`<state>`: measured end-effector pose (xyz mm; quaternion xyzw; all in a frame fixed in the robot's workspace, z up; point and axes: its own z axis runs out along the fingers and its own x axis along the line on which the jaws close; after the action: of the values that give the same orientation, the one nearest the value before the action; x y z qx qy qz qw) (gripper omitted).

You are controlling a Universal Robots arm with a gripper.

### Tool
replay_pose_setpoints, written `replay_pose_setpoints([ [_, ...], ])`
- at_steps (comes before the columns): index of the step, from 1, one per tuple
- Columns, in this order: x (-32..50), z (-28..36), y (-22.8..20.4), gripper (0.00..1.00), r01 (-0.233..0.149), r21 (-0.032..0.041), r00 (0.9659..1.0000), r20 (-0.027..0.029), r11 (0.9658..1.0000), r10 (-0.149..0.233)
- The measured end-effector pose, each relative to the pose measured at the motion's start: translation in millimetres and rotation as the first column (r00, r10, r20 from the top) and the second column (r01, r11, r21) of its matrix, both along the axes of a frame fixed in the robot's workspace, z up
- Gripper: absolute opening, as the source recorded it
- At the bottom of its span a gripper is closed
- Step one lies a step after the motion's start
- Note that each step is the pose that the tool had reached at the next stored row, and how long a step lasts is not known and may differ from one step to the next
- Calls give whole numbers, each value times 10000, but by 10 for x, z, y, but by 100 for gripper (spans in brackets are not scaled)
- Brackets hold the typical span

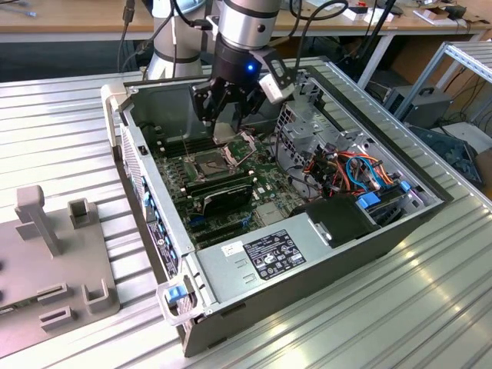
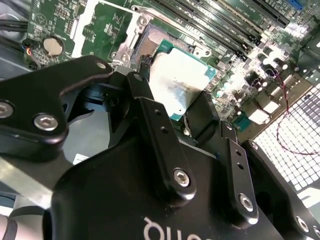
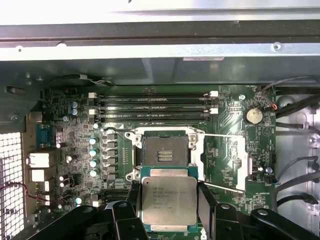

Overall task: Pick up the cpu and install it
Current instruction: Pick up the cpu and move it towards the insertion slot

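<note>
The cpu [image 3: 168, 200], a flat square chip with a dull silver top and a green rim, is clamped by its two side edges between black fingers [image 3: 205, 200]. My gripper [image 3: 169, 201] is shut on it. The second wrist view has the cpu [image 2: 177, 85] tilted in my gripper [image 2: 172, 97], held above the board. The open socket [image 3: 165, 150] lies just past the chip, with its shiny hinged frame [image 3: 225, 160] swung aside. In the exterior view my gripper [image 1: 228, 115] hangs inside the computer case, above and slightly behind the socket [image 1: 211, 163].
The open case [image 1: 323, 261] lies on a ribbed metal table. A long black expansion card [image 1: 219, 196] sits just in front of the socket. Memory slots [image 3: 152, 105] run beside it, and coloured cables [image 1: 354, 169] fill the exterior view's right. A grey fixture [image 1: 46, 246] stands at the left.
</note>
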<state>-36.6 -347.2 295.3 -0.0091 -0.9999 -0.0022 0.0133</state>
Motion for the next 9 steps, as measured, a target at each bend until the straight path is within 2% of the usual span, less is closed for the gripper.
replay_pose_setpoints([
  [9, -29, -26, 17, 55, -18, 0, 10000, 1, 10000, 18],
])
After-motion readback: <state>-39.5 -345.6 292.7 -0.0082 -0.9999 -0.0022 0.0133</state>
